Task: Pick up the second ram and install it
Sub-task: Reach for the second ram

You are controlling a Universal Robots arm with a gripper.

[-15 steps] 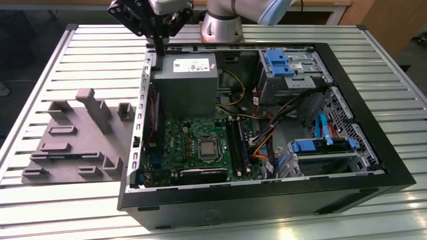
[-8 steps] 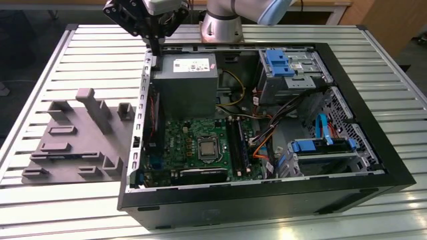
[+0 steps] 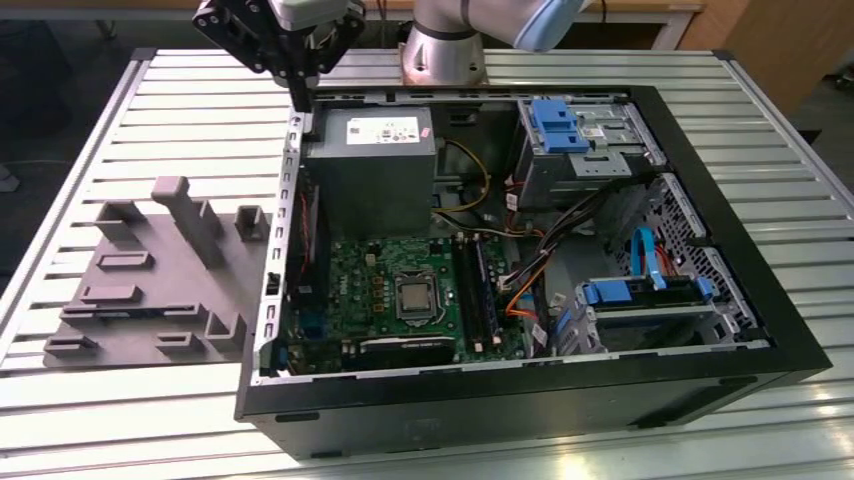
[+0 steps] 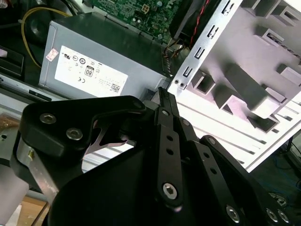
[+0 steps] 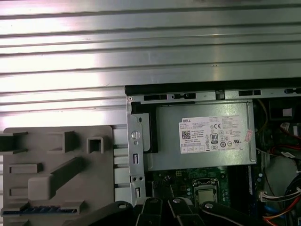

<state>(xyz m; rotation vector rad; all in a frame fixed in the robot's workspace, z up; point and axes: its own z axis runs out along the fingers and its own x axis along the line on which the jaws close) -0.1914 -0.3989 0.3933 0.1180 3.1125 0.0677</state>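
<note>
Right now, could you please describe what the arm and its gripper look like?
The arm is a silver-grey tube with a light blue joint cap. The gripper is matte black, built of flat linked bars studded with round silver screw heads, and it sits on a pale grey wrist piece.

The exterior view looks down at a slant from above, off the arm. It stands far enough back to take in the whole open case (image 3: 534,405), the grey fixture (image 3: 147,290) at the exterior view's left, and the table (image 3: 120,420) around them. The first wrist view faces straight down from well above the case's corner, over the power supply (image 5: 202,136). The second wrist view sits close behind the gripper (image 4: 164,96) and looks aslant past it. All 3 views share the power supply, the fixture and the case wall between them.
</note>
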